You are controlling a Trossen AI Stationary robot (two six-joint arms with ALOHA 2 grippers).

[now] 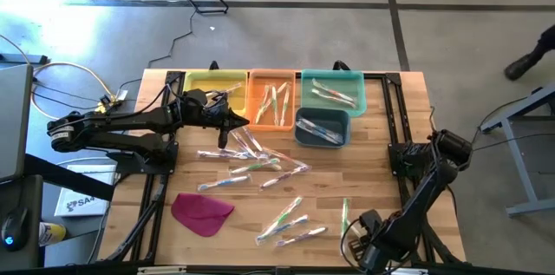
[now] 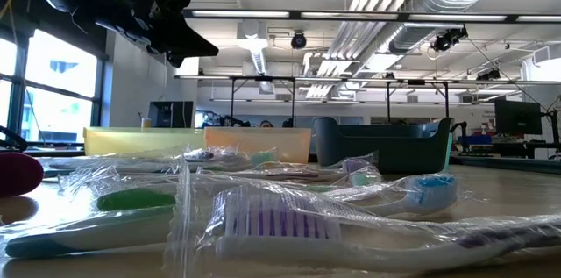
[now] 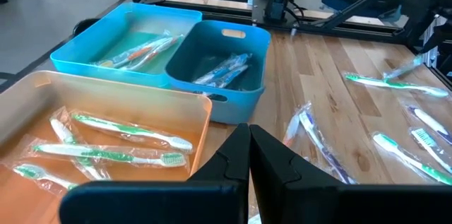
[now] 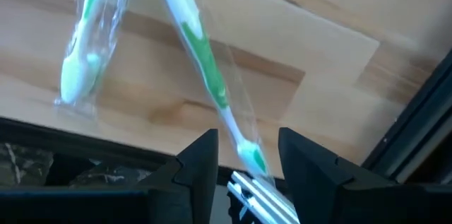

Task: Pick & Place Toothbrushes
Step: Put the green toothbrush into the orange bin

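Toothbrushes (image 1: 251, 164) in clear wrappers lay scattered across the wooden worktop (image 1: 381, 180), with more in four bins at its far edge. Only the left wrist view showed contents clearly: four green ones in the orange bin (image 3: 106, 111), orange-handled ones in the light blue bin (image 3: 92, 37), bluish ones in the dark teal bin (image 3: 244, 93). From above, a yellow bin (image 1: 212, 84) and magenta cloth (image 1: 201, 211) appeared. Left hand (image 3: 248, 160) hovered pressed together, empty; right hand (image 4: 247, 157) stood spread around a green toothbrush (image 4: 205, 68).
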